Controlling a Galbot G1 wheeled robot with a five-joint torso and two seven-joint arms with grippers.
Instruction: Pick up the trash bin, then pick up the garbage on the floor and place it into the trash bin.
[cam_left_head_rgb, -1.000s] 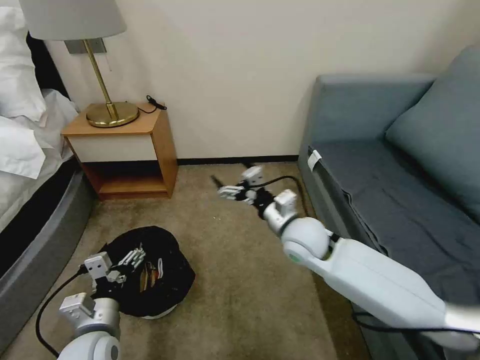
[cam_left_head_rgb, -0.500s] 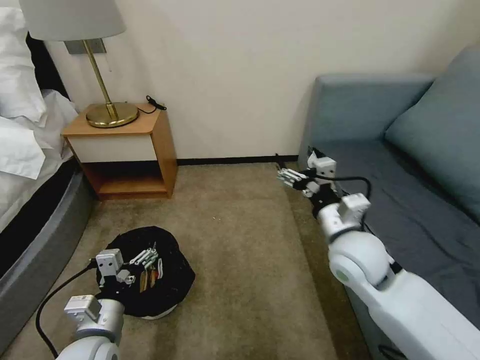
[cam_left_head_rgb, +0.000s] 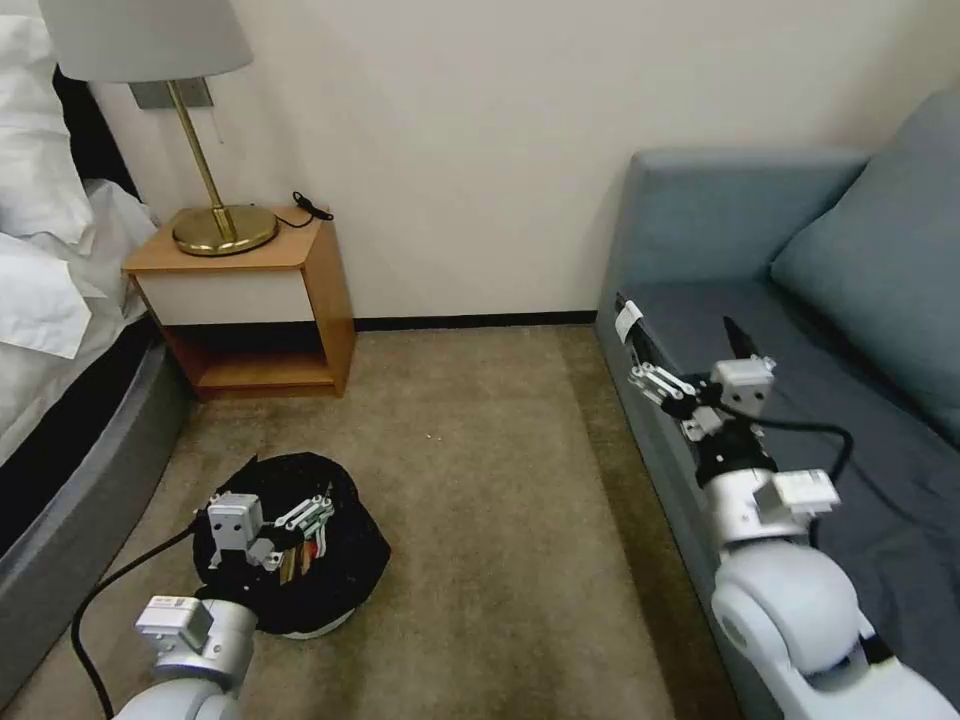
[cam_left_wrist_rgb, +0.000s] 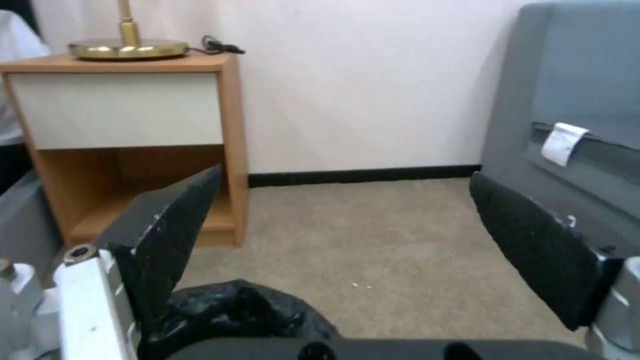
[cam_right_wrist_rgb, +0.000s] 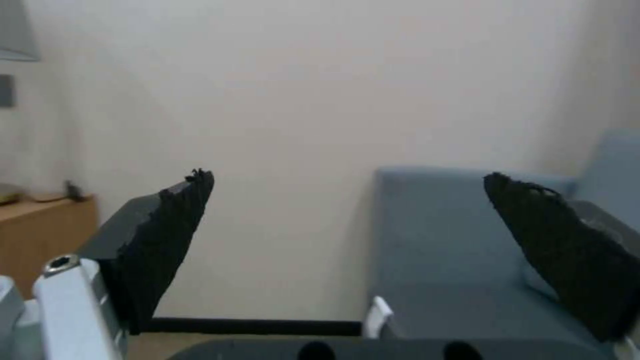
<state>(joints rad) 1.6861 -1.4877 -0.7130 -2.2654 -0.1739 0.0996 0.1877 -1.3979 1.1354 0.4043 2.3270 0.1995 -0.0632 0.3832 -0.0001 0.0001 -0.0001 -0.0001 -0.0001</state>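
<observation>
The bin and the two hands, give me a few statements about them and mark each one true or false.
1. The bin stands on the carpet near the bed. True.
2. The left hand is shut on the bin's rim. False: it hangs open over the bin, gripping nothing.
3. The right hand is over the sofa's front edge. True.
4. The right hand holds a wrapper. False: it is open and empty.
5. The bin sits on the nightstand. False: the nightstand carries a lamp; the bin is on the floor.
</observation>
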